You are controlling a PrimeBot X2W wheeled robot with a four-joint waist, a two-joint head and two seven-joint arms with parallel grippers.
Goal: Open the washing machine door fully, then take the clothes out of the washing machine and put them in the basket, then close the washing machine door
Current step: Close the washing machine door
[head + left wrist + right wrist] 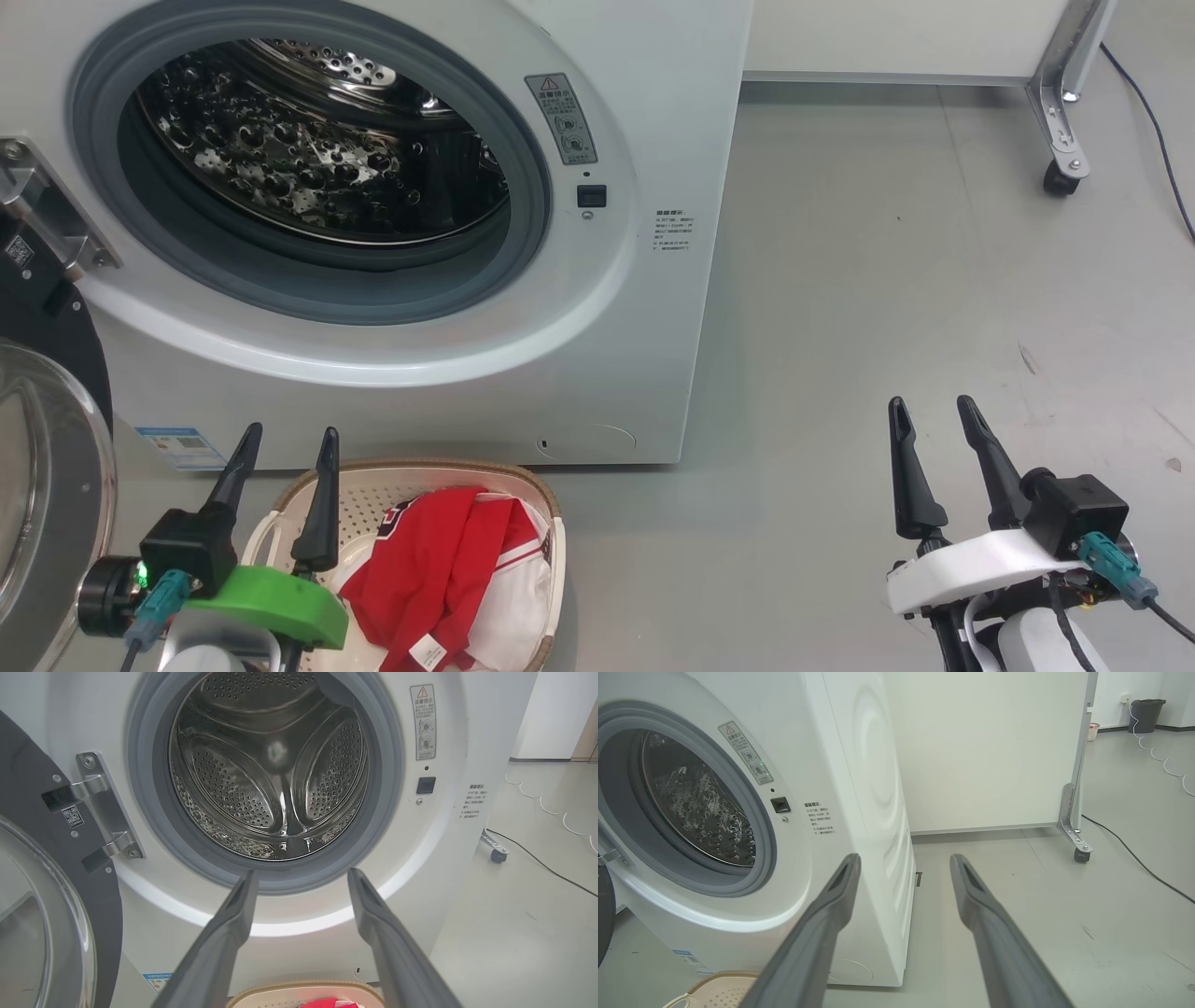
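Step prob door-close; white front-load washer (597, 373) empty.
L gripper (290, 431), R gripper (930, 401) spread, empty; black-rimmed glass door (37, 467) at washer's left, open.

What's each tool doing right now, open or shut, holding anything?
Left tool: open, holding nothing.
Right tool: open, holding nothing.

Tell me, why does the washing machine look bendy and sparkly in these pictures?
Head view: the drum sparkles where light hits its shiny steel. Left wrist view: the wide lens curves the washing machine, and a bright smudge of glare sits mid-drum. Right wrist view: the machine's side bulges, and the fingers of the right gripper look soft.
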